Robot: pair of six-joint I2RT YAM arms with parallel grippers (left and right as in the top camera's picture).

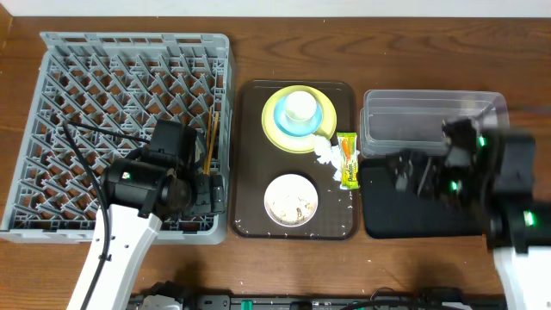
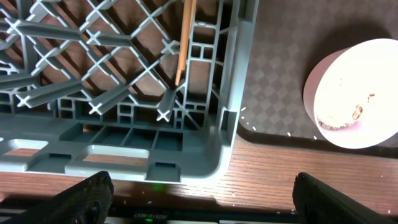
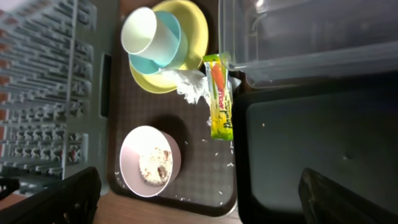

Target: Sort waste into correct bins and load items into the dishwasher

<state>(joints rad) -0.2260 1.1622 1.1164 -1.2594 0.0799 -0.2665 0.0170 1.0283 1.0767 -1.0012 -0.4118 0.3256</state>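
Left gripper [image 2: 202, 202] is hovering wide open, empty, rack [image 2: 124, 155] corner beneath; chopsticks [image 2: 185, 37], apparently one pair, lying ahead. Right gripper [image 3: 202, 204] is hovering wide open, empty.

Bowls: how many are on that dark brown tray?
2. A light blue bowl sits on the yellow plate at the far end of the tray, a white cup inside it; a white bowl with crumbs sits at the near end. None appears hidden.

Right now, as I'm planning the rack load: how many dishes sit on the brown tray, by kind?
plate: 1
bowls: 2 (blue bowl, white bowl)
cup: 1
Total: 4
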